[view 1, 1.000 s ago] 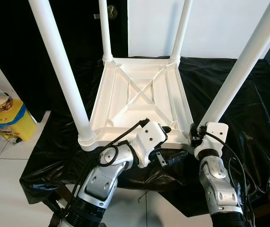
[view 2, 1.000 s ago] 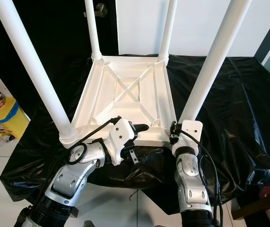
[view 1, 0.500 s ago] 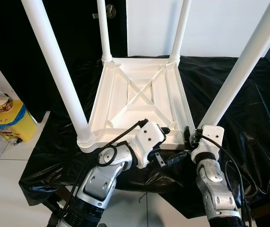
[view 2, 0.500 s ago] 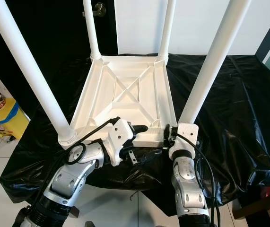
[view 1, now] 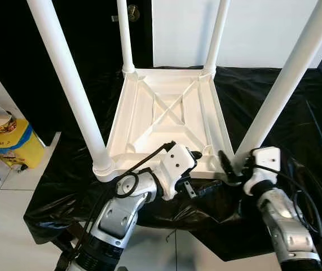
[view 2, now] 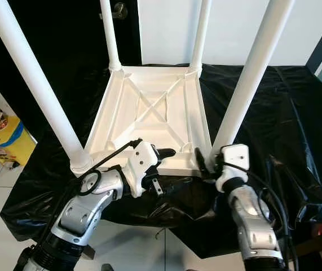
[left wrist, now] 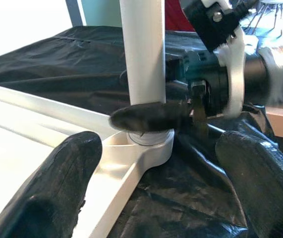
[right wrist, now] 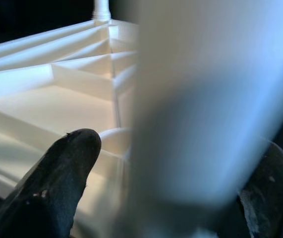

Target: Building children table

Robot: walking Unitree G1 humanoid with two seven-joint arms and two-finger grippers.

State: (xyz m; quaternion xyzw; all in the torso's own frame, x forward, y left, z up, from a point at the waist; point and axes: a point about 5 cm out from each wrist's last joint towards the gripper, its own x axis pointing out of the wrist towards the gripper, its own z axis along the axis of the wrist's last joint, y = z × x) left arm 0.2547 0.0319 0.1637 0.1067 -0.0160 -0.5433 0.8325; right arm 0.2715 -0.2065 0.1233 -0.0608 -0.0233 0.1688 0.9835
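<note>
On the black plastic sheet [view 1: 296, 113] before me, the white children's table [view 1: 169, 121] lies upside down with four legs standing up. My right gripper [view 1: 231, 165] straddles the near right leg [view 1: 285, 84] at its base, fingers spread, and its arm has swung outward to the right since a second ago. My left gripper [view 1: 203, 172] holds unchanged at the table's near edge, fingers spread with one over the rim.

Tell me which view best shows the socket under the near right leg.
Left wrist view: the socket is sharp, the leg seated in it. Right wrist view blurs it; in the eye views the right gripper partly covers it.
</note>
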